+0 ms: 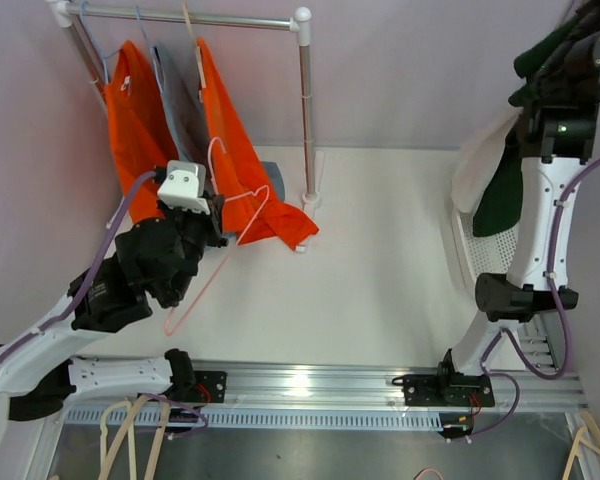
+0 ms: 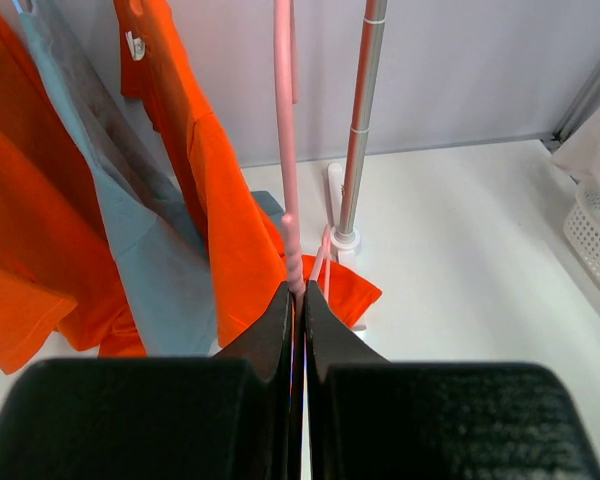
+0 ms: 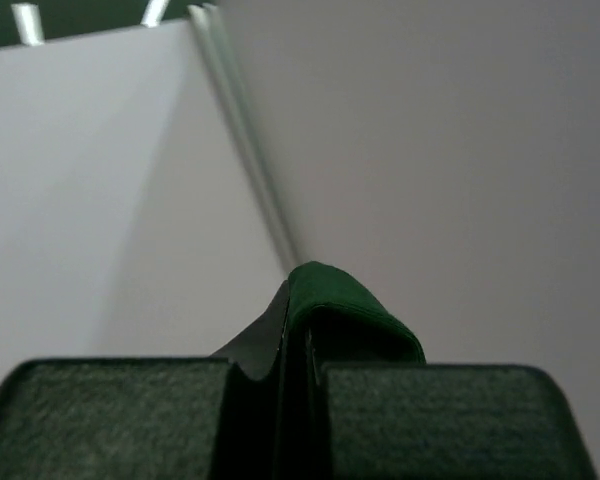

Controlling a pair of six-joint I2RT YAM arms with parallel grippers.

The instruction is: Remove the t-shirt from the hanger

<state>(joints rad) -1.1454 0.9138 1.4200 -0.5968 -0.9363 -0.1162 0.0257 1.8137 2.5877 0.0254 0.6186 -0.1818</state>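
My left gripper is shut on a bare pink hanger, well above the table beside the rack. In the left wrist view the hanger's pink bar rises straight out of the closed fingertips. My right gripper is raised high at the far right and is shut on the dark green t-shirt, which hangs down over the basket. In the right wrist view a fold of that green t-shirt bulges over my closed jaws. The t-shirt and the hanger are far apart.
A clothes rack stands at the back left with two orange shirts and a grey-blue one; one orange hem lies on the table by the rack's foot. A white mesh basket and pale cloth sit at the right edge.
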